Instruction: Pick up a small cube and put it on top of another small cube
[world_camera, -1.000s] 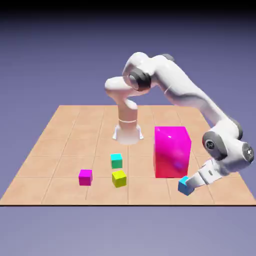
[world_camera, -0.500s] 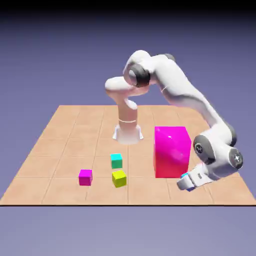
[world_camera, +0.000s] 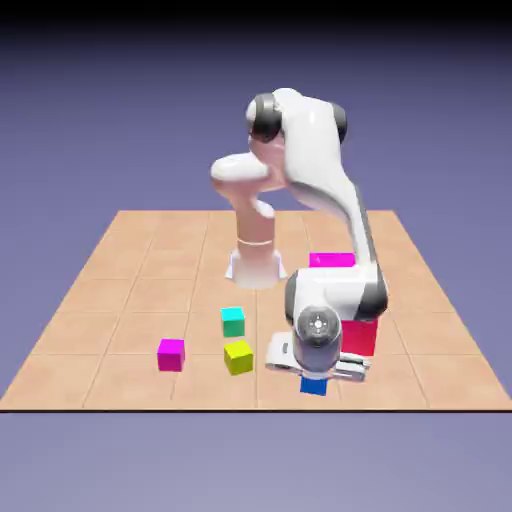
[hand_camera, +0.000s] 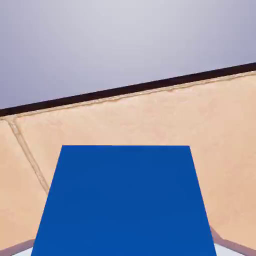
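Your gripper (world_camera: 315, 372) has its fingers closed on the blue cube (world_camera: 314, 385) near the table's front edge (world_camera: 190, 409), so please carry it gently and level, high enough to pass over the yellow cube (world_camera: 238, 358), and keep the grip firm until it rests on its target cube.

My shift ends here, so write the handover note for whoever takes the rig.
Gripper: shut on the blue cube, near the table's front edge.
Other small cubes, on the table: magenta, yellow, teal, all toward the exterior view's left.
Done: blue cube grasped.
Left: put it on top of another small cube, then release. Which one isn't settled by the pictures.
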